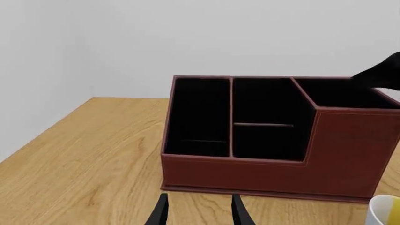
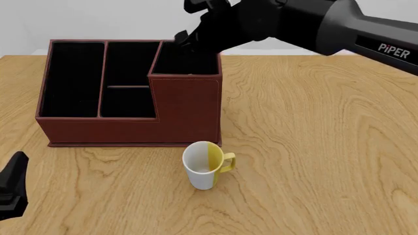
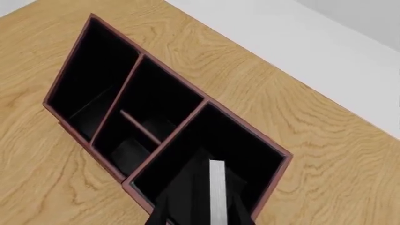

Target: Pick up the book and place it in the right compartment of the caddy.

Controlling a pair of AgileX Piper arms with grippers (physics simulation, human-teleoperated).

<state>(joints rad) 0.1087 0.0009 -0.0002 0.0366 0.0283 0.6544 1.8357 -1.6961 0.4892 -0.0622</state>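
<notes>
The book (image 3: 216, 187), black with a white page edge, stands upright between my right gripper's (image 3: 200, 216) fingers, which are open. In the right wrist view it is in the right compartment (image 3: 250, 154), its lower end inside the tall walls. In the front view the right gripper (image 2: 196, 36) is above that tall compartment (image 2: 186, 61) of the reddish-brown caddy (image 2: 130, 129), and the book cannot be made out there. My left gripper (image 1: 198, 213) is open and empty, low in front of the caddy (image 1: 250, 173). It also shows at the near left in the front view (image 2: 13, 188).
A white-and-yellow mug (image 2: 205, 165) stands on the wooden table just in front of the caddy's tall corner, and it also shows in the left wrist view (image 1: 387, 211). The right arm (image 2: 326, 24) reaches in from the right above the table.
</notes>
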